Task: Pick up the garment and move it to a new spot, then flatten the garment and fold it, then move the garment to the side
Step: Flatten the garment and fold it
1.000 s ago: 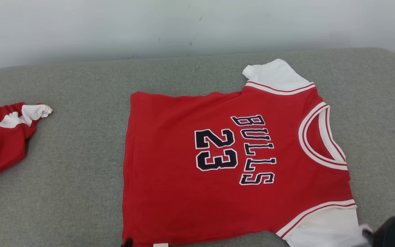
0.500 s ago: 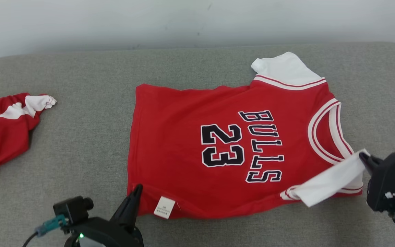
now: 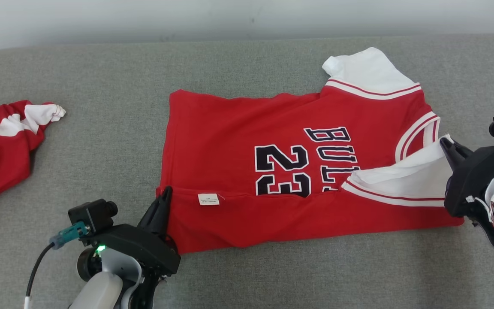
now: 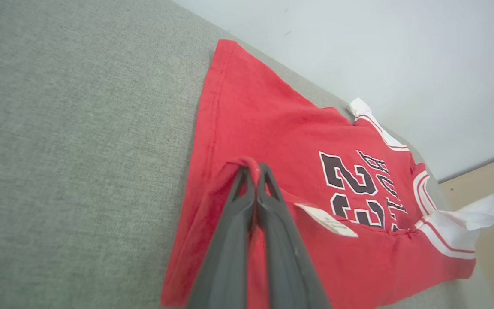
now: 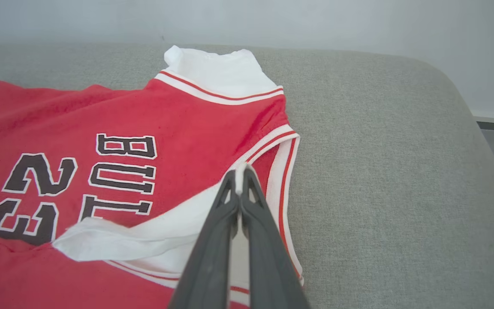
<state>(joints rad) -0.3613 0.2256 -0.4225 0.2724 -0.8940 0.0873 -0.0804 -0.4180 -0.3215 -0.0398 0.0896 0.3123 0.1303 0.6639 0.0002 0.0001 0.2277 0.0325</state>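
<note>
Garment [image 3: 247,124], a red jersey, lies across the middle of the grey cushion [image 3: 101,77], near edge folded over. The left end effector [image 3: 165,194] pinches its left hem corner; the right end effector [image 3: 445,142] pinches its white sleeve [image 3: 401,180].

You've got two readable prints on the red jersey [image 3: 238,124], both black with a white outline and lying sideways in the head view. One is the number 23 [image 3: 282,169], its near edge cut by the folded-up red edge. The lettering [image 3: 330,148] beside it reads "BUL" there and in the right wrist view; the white sleeve [image 3: 401,180] covers the rest. The white tag [image 3: 208,199] on the fold has print too small to read.
</note>
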